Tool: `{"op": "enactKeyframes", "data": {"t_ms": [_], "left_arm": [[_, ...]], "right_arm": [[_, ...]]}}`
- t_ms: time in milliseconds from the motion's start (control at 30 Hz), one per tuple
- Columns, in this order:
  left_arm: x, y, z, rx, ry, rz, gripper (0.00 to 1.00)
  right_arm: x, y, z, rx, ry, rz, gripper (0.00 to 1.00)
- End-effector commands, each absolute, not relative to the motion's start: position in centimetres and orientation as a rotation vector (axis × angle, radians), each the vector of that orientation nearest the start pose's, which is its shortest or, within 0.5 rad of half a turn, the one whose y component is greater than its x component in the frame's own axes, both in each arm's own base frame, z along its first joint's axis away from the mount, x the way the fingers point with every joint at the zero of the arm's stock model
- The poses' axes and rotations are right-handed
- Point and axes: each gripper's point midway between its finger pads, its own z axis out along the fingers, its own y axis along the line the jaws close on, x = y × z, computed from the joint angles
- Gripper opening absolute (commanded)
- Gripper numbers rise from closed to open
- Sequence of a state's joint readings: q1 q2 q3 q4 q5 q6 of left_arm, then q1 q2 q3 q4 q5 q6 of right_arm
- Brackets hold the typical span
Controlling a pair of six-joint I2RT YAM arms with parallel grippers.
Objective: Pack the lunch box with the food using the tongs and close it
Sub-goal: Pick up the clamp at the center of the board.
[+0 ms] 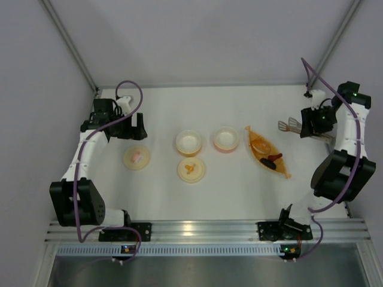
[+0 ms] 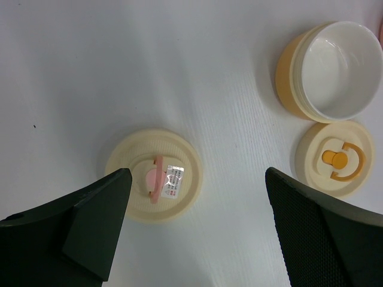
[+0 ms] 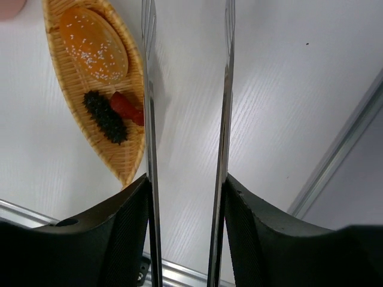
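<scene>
On your left, the left gripper [image 2: 197, 182] is hovering with jaws spread wide above a cream lid [image 2: 154, 179], whose small sticker [image 2: 175, 181] is carrying print too fine to read. Further right, the food [image 3: 94, 43] is sitting in the orange tray [image 3: 128, 161]. Your right gripper [image 3: 187, 182] is clamping the tongs [image 3: 148, 119], their long axis running across the table and their tips pointing left, near that tray.
</scene>
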State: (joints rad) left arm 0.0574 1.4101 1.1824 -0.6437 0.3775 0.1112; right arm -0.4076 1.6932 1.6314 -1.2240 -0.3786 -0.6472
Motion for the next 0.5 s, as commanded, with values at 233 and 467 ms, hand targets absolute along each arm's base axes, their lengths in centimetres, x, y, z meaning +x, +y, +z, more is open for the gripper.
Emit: {"op": "enactKeyframes", "data": {"t_ms": [233,467], "left_arm": [[35.7,-4.5,20.7,0.259,2.273,-0.390,0.98],[35.2,-5.2,21.2,0.280,2.273,-0.439,0.98]], "right_arm": [[27.4,-6.5,22.3,-0.741,2.513,0.259,0.43],[25.9,-5.1,22.1,-0.891,2.477,0.361,0.45]]}}
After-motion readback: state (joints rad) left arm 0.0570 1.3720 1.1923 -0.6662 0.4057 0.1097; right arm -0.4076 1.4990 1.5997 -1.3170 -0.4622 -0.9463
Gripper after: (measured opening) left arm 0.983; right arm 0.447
